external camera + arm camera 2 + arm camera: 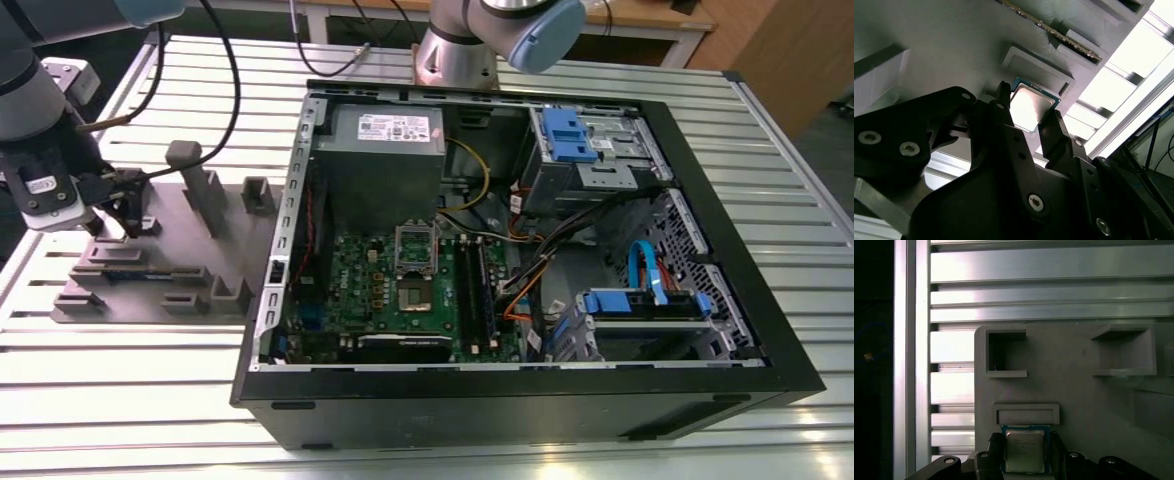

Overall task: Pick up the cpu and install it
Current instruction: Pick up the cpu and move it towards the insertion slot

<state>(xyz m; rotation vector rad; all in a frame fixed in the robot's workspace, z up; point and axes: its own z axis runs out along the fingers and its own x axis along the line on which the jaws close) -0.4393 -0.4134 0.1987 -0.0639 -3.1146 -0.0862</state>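
The cpu (pixel 1025 451) is a small square chip with a silver metal top and green edges. It lies on the grey parts holder (pixel 180 295) at the exterior view's left, beside a low raised rim (pixel 1026 414). My gripper (pixel 118 222) stands low over that holder. In both wrist views its black fingers (pixel 995 447) press against two opposite sides of the cpu (pixel 1030 107), so the gripper (pixel 1028 102) is shut on it. The chip looks to rest on the holder still. The green motherboard (pixel 400 290) with its socket (pixel 416 298) lies inside the open computer case.
The black computer case (pixel 534 400) lies open on the slatted metal table (pixel 134 380), with a grey power supply (pixel 384 135), blue drive brackets (pixel 567 130) and cables inside. The holder carries upright posts (pixel 200 190) and pockets (pixel 1004 352). A second arm's base (pixel 461 50) stands behind the case.
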